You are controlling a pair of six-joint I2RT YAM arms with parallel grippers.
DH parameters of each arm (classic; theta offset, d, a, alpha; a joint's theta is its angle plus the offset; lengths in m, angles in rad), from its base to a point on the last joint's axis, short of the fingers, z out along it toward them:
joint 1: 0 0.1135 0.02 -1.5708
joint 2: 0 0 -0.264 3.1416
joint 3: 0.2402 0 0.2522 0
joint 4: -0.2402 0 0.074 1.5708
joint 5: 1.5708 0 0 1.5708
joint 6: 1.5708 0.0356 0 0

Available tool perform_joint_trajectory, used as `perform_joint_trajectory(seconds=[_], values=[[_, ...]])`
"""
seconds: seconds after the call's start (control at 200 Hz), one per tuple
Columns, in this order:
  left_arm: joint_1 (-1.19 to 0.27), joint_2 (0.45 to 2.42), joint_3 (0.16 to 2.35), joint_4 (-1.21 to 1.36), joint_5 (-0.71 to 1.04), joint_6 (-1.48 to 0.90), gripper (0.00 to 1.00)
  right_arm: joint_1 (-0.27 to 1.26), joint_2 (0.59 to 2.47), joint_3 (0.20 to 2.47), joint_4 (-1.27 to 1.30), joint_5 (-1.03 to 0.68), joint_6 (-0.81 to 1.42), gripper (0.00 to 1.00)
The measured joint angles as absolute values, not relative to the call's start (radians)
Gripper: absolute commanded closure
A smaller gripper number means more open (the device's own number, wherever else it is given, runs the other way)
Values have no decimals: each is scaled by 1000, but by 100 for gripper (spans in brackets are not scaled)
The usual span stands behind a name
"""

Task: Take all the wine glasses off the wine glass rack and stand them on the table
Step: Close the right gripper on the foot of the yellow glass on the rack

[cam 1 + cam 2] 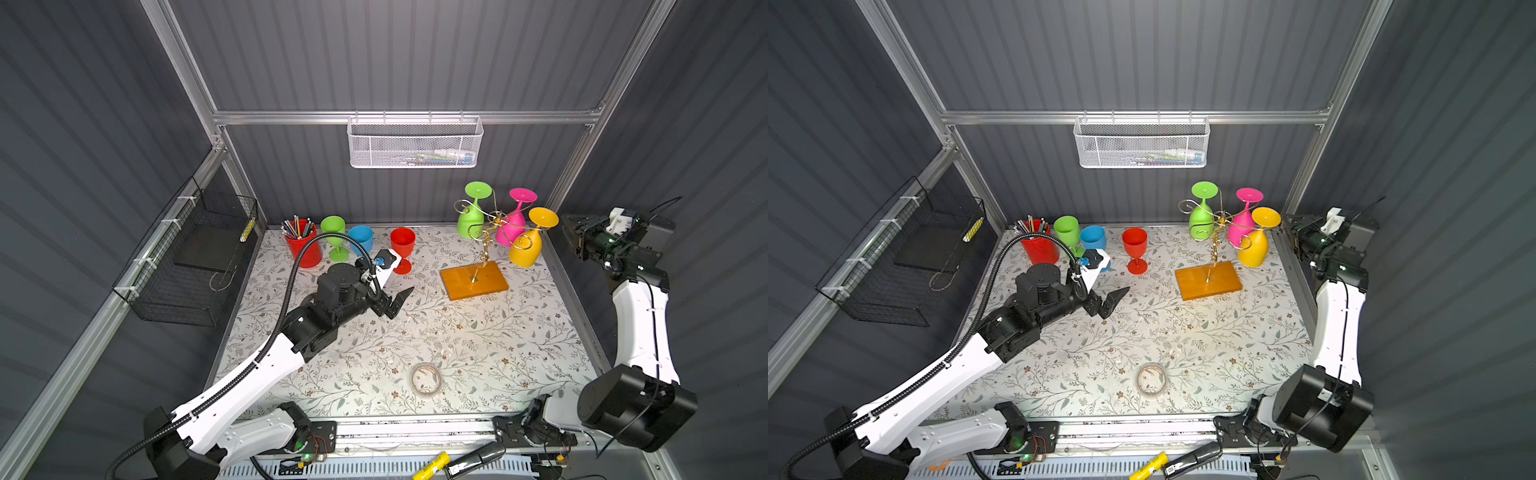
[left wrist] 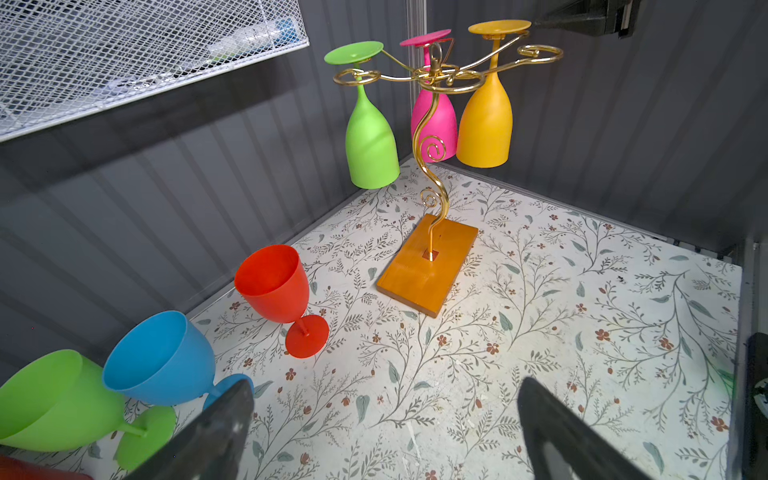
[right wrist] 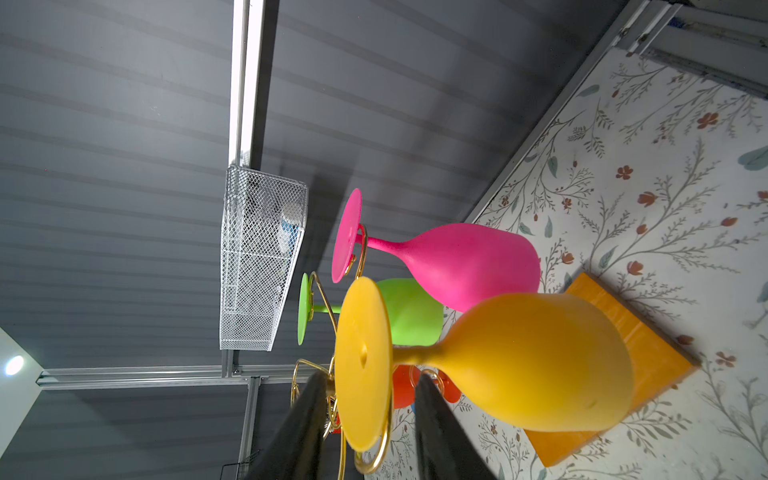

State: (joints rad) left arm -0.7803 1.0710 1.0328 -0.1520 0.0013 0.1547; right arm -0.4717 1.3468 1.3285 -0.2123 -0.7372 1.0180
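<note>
Overhead, in both top views, the wine glass rack [image 1: 473,284] [image 1: 1208,280] stands on its wooden base at the back right of the desk [image 1: 457,353]. A green wine glass [image 1: 469,222], a pink wine glass [image 1: 509,232] and a yellow wine glass [image 1: 525,249] [image 1: 1254,249] hang upside down from its gold arms. The right tool [image 1: 567,235] [image 1: 1292,237] hangs level with the yellow wine glass's foot, just beside it. The left tool [image 1: 397,301] [image 1: 1115,301] sits high over the desk, well apart from the rack, its fingers spread wide. A red wine glass [image 1: 402,249] stands upright near it.

From the left wrist, the left tool [image 2: 386,384] frames bare desk, with nothing between its fingers. Beyond stands the rack [image 2: 428,266], and the right tool's tip [image 2: 552,20] shows just beside the rim of the yellow wine glass's [image 2: 484,120] foot. I cannot tell whether they touch.

From the right wrist, the right tool [image 3: 372,378] has its fingers apart. The yellow wine glass [image 3: 532,361] hangs on a gold curl of the rack [image 3: 374,461], and its foot lines up with the gap, clamped by neither finger.
</note>
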Motion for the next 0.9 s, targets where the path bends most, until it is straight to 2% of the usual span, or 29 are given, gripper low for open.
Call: perform_joint_trajectory(seconds=[0.43,0.901], values=[[-780,1055,1025,-133,12,155,2,-452,1386,1328,-194,-760,1022,66],[-780,1053,1023,-133,48,155,2,-431,1406,1328,-185,-755,1028,78]])
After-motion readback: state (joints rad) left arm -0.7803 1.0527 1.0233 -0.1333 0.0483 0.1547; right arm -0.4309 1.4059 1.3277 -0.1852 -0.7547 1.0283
